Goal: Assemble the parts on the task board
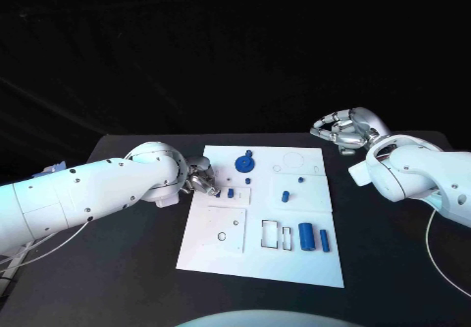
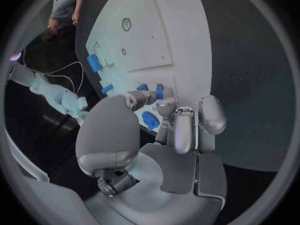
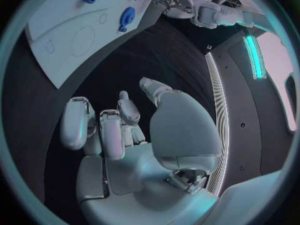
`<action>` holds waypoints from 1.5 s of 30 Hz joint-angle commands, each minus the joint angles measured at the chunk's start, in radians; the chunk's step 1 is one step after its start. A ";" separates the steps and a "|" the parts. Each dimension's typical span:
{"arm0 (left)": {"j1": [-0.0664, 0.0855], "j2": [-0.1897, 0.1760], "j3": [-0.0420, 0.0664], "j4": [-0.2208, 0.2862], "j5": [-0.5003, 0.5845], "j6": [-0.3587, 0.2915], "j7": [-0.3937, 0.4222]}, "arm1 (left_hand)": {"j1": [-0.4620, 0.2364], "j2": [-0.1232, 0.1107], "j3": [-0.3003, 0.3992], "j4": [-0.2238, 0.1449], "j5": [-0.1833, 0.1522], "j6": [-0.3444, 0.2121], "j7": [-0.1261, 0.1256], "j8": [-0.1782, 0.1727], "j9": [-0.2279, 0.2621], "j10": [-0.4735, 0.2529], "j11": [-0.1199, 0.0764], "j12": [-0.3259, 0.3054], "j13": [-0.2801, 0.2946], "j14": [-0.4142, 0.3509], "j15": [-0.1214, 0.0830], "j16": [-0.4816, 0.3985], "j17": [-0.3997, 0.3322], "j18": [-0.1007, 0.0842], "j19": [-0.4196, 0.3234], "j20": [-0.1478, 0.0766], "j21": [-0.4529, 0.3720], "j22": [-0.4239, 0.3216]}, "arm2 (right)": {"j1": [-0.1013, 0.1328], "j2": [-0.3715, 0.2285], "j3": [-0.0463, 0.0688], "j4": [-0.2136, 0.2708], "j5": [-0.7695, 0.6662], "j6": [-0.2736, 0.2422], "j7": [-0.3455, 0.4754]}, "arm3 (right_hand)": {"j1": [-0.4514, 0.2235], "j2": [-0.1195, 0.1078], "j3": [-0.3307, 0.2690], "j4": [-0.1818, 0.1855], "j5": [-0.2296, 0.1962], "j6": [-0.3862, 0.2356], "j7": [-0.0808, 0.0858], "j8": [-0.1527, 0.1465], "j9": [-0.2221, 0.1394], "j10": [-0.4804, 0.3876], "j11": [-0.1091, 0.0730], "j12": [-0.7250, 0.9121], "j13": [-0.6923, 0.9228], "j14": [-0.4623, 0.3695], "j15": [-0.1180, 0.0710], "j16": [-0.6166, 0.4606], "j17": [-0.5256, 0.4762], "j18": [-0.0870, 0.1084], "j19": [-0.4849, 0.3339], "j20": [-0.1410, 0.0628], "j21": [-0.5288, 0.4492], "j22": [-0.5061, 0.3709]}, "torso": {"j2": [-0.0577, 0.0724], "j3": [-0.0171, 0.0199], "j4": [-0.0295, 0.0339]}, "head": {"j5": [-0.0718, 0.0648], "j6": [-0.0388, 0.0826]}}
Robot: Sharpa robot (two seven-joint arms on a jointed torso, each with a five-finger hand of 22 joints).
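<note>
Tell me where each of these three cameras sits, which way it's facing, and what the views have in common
Head view: on the robot's head, looking down at the black table and white task board; both white arms enter from the sides.
Left wrist view: behind the left hand, facing the board's edge and small blue parts.
Right wrist view: behind the right hand, which hangs empty over bare table, the board beyond.
Shared: all three show the board; the blue round part appears in head and right wrist views.

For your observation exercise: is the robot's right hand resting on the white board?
No, the right hand hangs over the black table, clear of the white board.
</note>
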 commanded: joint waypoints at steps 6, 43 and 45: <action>-0.003 0.001 -0.001 -0.002 0.024 0.042 0.011 | 0.006 0.003 0.215 -0.222 0.007 0.012 -0.003 0.003 0.001 0.006 0.001 0.008 0.004 0.060 -0.005 0.006 0.077 -0.021 0.008 0.001 0.007 0.001 | -0.001 0.000 0.000 -0.002 -0.002 0.011 0.004 | -0.006 0.001 0.000 0.004 0.003 -0.007 0.002 0.006 0.001 -0.003 0.001 -0.002 0.000 0.043 -0.006 -0.006 0.000 0.008 -0.007 -0.002 -0.003 -0.001 | 0.000 -0.0005 0.0009 | 0.000 0.000; -0.001 0.043 0.000 -0.037 0.062 0.088 -0.022 | -0.011 -0.006 0.161 -0.230 0.116 0.043 -0.007 -0.009 -0.028 0.037 -0.003 0.030 0.040 0.060 -0.008 0.006 0.077 -0.021 0.005 0.000 0.012 0.006 | -0.002 0.001 0.000 -0.003 -0.002 0.011 0.004 | -0.005 0.002 -0.002 0.005 0.004 -0.008 0.001 0.007 0.002 -0.003 0.001 -0.002 0.001 0.043 -0.006 -0.007 0.000 0.008 -0.008 -0.003 -0.006 -0.003 | -0.001 0.0013 -0.0001 | -0.002 -0.006; -0.001 0.044 0.000 -0.038 0.062 0.084 -0.025 | -0.014 -0.006 0.152 -0.228 0.115 0.044 -0.008 -0.009 -0.030 0.038 -0.003 0.029 0.038 0.061 -0.008 0.006 0.077 -0.021 0.005 0.000 0.011 0.006 | -0.002 0.001 0.000 -0.003 -0.002 0.010 0.005 | -0.005 0.002 -0.002 0.005 0.004 -0.008 0.001 0.007 0.002 -0.003 0.001 -0.002 0.001 0.043 -0.006 -0.007 0.000 0.008 -0.008 -0.003 -0.006 -0.003 | -0.001 0.0007 0.0002 | -0.003 -0.005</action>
